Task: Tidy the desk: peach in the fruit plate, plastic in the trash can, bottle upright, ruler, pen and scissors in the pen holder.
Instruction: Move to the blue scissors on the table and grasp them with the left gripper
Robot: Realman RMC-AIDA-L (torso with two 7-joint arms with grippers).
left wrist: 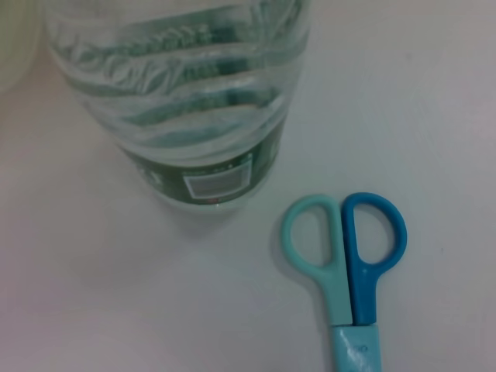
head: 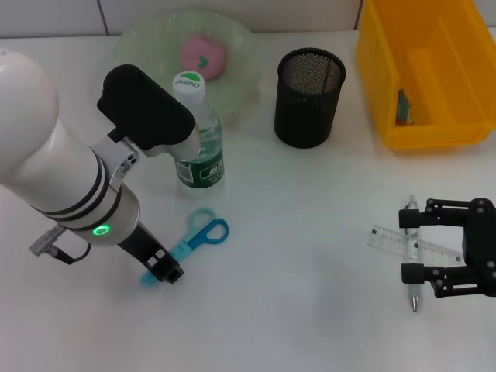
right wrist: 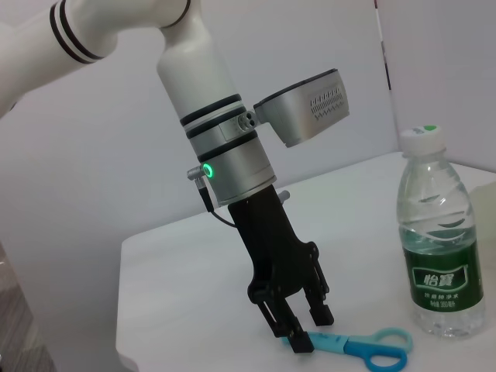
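Note:
The blue and teal scissors (head: 200, 232) lie flat on the white desk in front of the upright bottle (head: 200, 139). My left gripper (head: 166, 272) stands open at their blade end, with a finger (right wrist: 299, 343) down at the tip. Both handles (left wrist: 345, 240) show at the lower right of the left wrist view. My right gripper (head: 411, 242) hangs open over the clear ruler (head: 387, 239) and the pen (head: 413, 297). A pink peach (head: 203, 54) sits in the glass fruit plate (head: 147, 39). The black mesh pen holder (head: 308, 97) stands behind the middle.
A yellow bin (head: 434, 136) stands at the back right with a small grey-green piece (head: 404, 108) inside. The bottle is close beside the left arm's wrist. The desk edge runs near the left gripper in the right wrist view.

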